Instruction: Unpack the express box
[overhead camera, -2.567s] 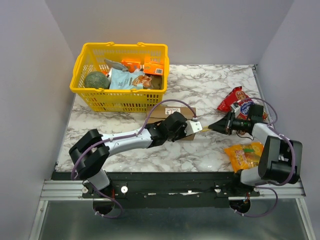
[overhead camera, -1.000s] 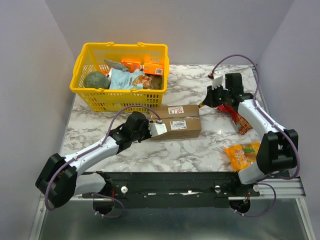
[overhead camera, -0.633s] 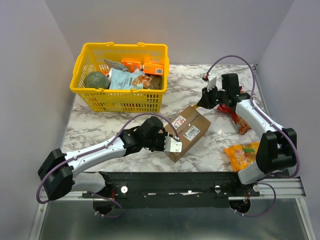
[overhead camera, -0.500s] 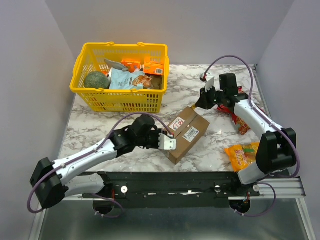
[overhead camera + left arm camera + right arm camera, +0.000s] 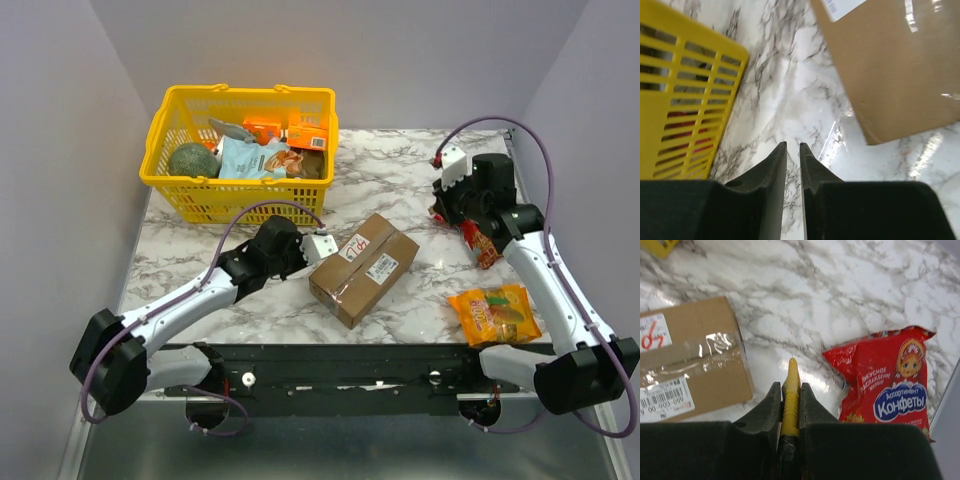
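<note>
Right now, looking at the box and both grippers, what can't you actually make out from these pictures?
- Express box: contents hidden; taped shut in the top view.
- Its label print: too small overhead, cut off in the right wrist view.
- Yellow tool in the right gripper: its lower end is hidden between the fingers.
- Left gripper: near-closed, nothing visible between its fingers.

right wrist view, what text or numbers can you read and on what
"Конфеты" on the blue oval of the red candy bag.
Smaller white lines above it on that bag: "Ассортимент" and "Вкусное наслаждение".
Red handwritten scribble on the white sticker of the express box: not legible.
Barcode label on the box: digits too small to read.
</note>
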Action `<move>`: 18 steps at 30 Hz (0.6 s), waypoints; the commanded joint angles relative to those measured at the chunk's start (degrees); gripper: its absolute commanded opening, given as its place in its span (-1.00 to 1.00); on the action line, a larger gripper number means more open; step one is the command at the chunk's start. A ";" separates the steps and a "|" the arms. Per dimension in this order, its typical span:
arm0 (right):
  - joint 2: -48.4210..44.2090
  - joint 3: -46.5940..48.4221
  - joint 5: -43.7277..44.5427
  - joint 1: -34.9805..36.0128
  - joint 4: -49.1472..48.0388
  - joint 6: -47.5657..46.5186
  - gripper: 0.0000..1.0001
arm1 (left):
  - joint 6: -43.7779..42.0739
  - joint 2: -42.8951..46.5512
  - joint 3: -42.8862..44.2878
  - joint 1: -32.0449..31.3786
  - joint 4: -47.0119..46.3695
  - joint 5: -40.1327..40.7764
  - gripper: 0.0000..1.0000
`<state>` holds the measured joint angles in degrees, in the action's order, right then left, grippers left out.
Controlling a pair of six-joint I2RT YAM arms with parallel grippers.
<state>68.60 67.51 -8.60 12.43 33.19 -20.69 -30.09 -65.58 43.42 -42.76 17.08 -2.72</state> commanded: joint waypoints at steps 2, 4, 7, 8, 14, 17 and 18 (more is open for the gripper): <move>1.10 -6.59 3.24 0.05 12.16 -3.57 -0.99 | 6.27 -4.46 1.76 2.25 -7.41 1.07 -0.51; 1.54 -7.47 2.98 -0.03 11.38 -3.31 -0.99 | 6.35 -5.51 0.97 2.16 -8.72 -2.62 -0.49; 3.20 -7.74 1.22 0.23 10.32 -2.52 -0.99 | 5.92 -6.75 0.09 1.98 -8.47 -8.76 -0.47; 3.99 -6.61 -0.78 0.23 10.32 -2.25 -0.99 | 5.57 -6.75 -0.17 1.98 -8.21 -10.45 -0.47; 9.97 -2.65 -6.26 5.93 9.44 -0.76 -0.99 | 4.95 -5.00 -0.62 1.37 -2.94 -22.65 -0.46; 13.74 -0.19 -5.99 12.69 8.12 -1.55 -0.99 | 0.84 -4.38 -0.18 0.41 2.32 -29.07 -0.46; 14.63 0.78 -5.82 14.36 7.68 -1.90 -0.99 | -0.92 -4.38 0.69 -0.82 4.26 -32.40 -0.46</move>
<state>79.94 64.51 -11.25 20.34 42.81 -22.37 -26.15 -71.33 43.53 -41.10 13.74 -20.38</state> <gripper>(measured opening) 0.183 0.273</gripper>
